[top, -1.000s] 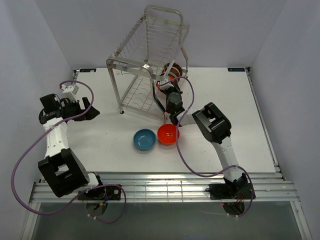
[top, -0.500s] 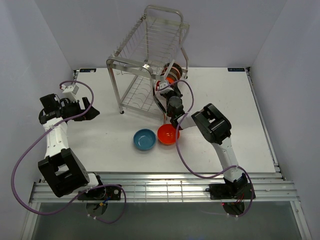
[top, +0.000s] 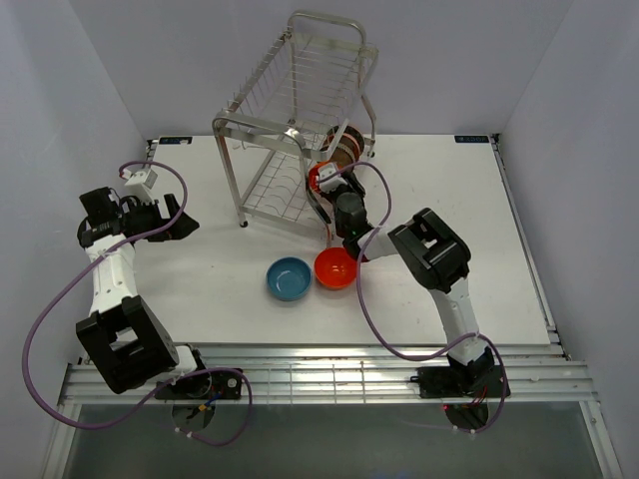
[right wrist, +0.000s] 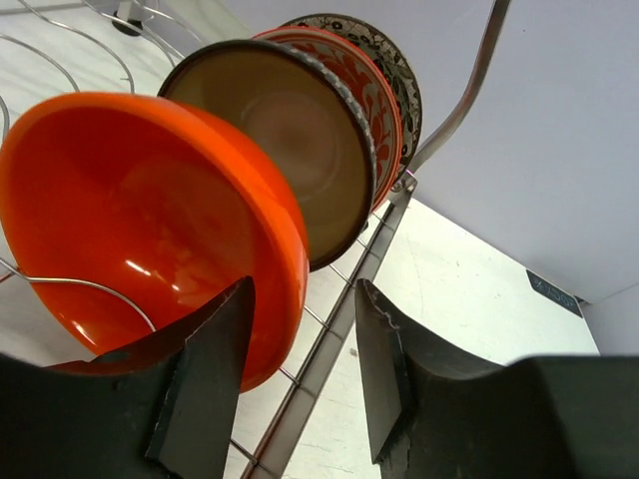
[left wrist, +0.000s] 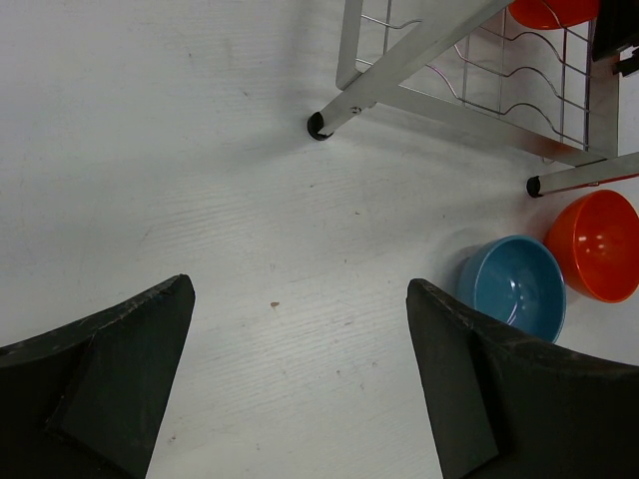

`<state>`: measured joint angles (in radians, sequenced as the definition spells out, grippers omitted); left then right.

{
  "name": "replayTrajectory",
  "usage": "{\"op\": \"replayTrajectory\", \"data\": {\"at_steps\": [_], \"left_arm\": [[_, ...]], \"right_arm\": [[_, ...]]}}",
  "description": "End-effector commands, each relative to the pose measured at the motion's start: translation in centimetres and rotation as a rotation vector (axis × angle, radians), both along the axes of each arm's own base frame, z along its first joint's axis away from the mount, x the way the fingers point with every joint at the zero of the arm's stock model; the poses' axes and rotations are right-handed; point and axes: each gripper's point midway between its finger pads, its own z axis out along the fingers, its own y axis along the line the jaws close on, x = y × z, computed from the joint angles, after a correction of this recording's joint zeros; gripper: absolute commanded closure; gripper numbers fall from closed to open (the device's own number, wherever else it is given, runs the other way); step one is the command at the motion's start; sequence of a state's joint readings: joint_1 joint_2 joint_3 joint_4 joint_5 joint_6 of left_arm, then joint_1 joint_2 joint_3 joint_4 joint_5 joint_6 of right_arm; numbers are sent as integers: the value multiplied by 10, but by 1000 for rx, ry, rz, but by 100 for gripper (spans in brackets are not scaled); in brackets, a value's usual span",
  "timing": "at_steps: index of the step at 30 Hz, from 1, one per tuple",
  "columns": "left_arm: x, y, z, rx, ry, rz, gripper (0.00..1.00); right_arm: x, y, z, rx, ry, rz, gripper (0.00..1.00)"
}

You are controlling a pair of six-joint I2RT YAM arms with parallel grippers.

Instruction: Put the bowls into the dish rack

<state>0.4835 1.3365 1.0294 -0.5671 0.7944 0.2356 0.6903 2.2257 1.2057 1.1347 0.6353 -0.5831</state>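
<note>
The silver wire dish rack [top: 290,130] stands at the back of the table. On its lower tier four bowls stand on edge: an orange bowl [right wrist: 130,210], the dark-rimmed bowl with brown inside [right wrist: 290,140], the red-and-white bowl [right wrist: 384,110] and the grey patterned bowl [right wrist: 399,70]. My right gripper [right wrist: 300,369] is open at the orange bowl's rim, its left finger against the bowl. A blue bowl [top: 290,278] and a second orange bowl [top: 335,267] sit side by side on the table. My left gripper [left wrist: 300,349] is open and empty, far to the left.
The rack's front feet [left wrist: 318,125] rest on the white table [top: 200,279]. In the left wrist view the blue bowl [left wrist: 514,287] and the orange bowl [left wrist: 597,244] lie right of the rack's front corner. My right arm [top: 429,249] reaches over the table behind the two loose bowls.
My right gripper has shifted slightly down at the rack's lower tier, and the orange bowl now shows on edge there. The left arm has not moved.
</note>
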Motion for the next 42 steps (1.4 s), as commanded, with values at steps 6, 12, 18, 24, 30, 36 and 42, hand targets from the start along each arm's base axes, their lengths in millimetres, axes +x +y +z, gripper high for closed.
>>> {"op": "replayTrajectory", "data": {"at_steps": [6, 12, 18, 24, 30, 36, 42], "left_arm": [[0, 0, 12, 6, -43, -6, 2], [0, -2, 16, -2, -49, -5, 2], [-3, -4, 18, -4, -55, -9, 2], [-7, -7, 19, -14, -53, -7, 2], [-11, -9, 24, -13, -57, -10, 2], [-14, -13, 26, -16, -51, -25, 2], [-15, -15, 26, -36, -45, -33, 2]], "right_arm": [[-11, 0, 50, 126, -11, 36, 41], [-25, -5, 62, 155, 24, 54, 27], [-43, -17, 57, 152, 69, 62, 15], [-64, -31, 62, 142, 114, 81, 8], [-99, -40, 60, 160, 322, 176, 10], [-147, -49, 51, 272, 628, 285, 18], [-203, -42, 22, 395, 911, 330, 21]]}}
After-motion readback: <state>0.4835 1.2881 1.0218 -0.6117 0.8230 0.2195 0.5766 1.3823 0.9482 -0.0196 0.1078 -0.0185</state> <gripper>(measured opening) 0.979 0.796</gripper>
